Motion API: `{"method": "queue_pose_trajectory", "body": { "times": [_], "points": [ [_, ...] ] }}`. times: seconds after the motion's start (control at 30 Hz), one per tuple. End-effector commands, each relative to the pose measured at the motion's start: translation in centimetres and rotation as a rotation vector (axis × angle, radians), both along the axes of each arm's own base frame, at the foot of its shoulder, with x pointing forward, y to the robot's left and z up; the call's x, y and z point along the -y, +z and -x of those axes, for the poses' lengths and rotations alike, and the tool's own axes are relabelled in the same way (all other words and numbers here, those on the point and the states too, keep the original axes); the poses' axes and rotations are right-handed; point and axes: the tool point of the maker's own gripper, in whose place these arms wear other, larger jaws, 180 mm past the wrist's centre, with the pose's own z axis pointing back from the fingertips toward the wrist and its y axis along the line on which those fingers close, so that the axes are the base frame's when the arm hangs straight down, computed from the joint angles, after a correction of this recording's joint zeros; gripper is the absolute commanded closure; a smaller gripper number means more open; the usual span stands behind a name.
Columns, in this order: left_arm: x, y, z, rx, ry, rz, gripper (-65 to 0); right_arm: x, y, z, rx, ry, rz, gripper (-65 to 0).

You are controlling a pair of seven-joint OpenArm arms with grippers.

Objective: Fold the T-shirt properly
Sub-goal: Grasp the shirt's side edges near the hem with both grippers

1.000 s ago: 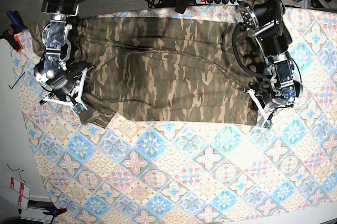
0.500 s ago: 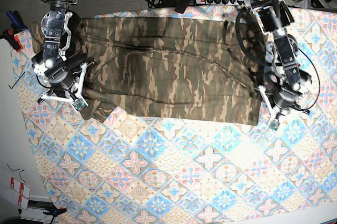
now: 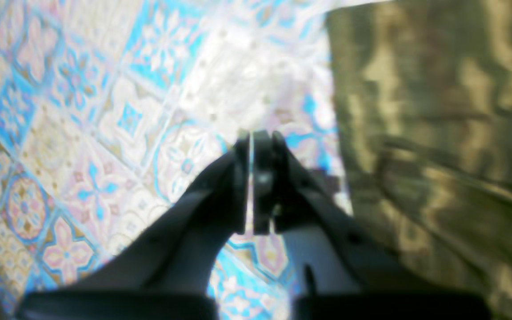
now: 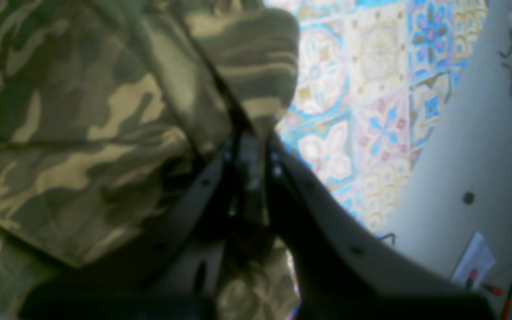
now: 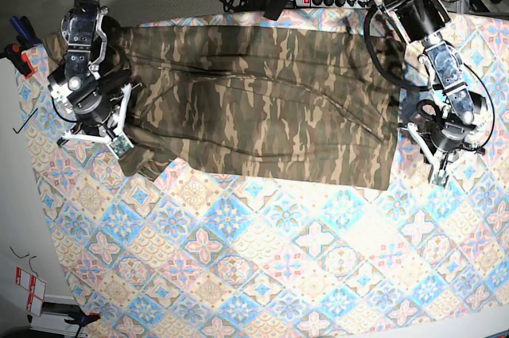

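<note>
Pulling off toward three o'clock, the left gripper [image 5: 440,168] has let go of the T-shirt [image 5: 262,103], jaws nearly together over tablecloth [image 5: 318,258], while the right gripper [image 4: 249,146] stays clamped on a sleeve at nine o'clock.

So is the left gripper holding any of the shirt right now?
No, the left gripper is over bare tablecloth, with the shirt off to its side.

Two black-and-silver metal arms with looping black cables, each ending in a dark claw [image 3: 252,186]
</note>
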Motion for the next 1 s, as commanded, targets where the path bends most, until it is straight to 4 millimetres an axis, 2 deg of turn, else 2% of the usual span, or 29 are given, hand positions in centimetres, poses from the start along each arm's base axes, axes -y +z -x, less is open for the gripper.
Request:
{"method": "queue_pose_trajectory", "body": {
  "times": [0.0, 0.13, 0.2, 0.43, 0.57, 0.7, 0.97],
  "points": [
    [0.2, 1.5, -2.1, 0.061, -0.007, 0.014, -12.1, 0.0, 1.0, -0.7, 0.041, 0.007, -0.002, -1.7],
    [0.6, 0.3, -3.9, 0.027, -0.003, 0.052, -27.6, 0.1, 1.0, -0.7, 0.04, 0.007, 0.0, -1.7],
    [1.1, -0.2, -5.1, 0.018, -0.006, 0.088, -31.8, 0.1, 1.0, -0.7, 0.04, 0.007, 0.0, -1.7],
    [2.0, -2.7, -7.7, 0.021, -0.019, 0.241, -30.1, 0.1, 1.0, -0.7, 0.039, 0.007, 0.0, -1.8],
    [3.7, -5.6, -7.6, 0.015, -0.027, 0.357, -30.2, 0.1, 1.0, -0.7, 0.039, 0.007, 0.0, -1.8],
    [6.6, -8.1, -7.2, -0.031, -0.022, 0.485, -30.2, 0.1, 1.0, -0.7, 0.039, 0.007, 0.0, -1.8],
    [9.4, -10.1, -6.2, -0.098, -0.024, 0.58, -29.5, 0.1, 1.0, -0.7, 0.038, 0.007, 0.001, -1.8]
  ]
}}
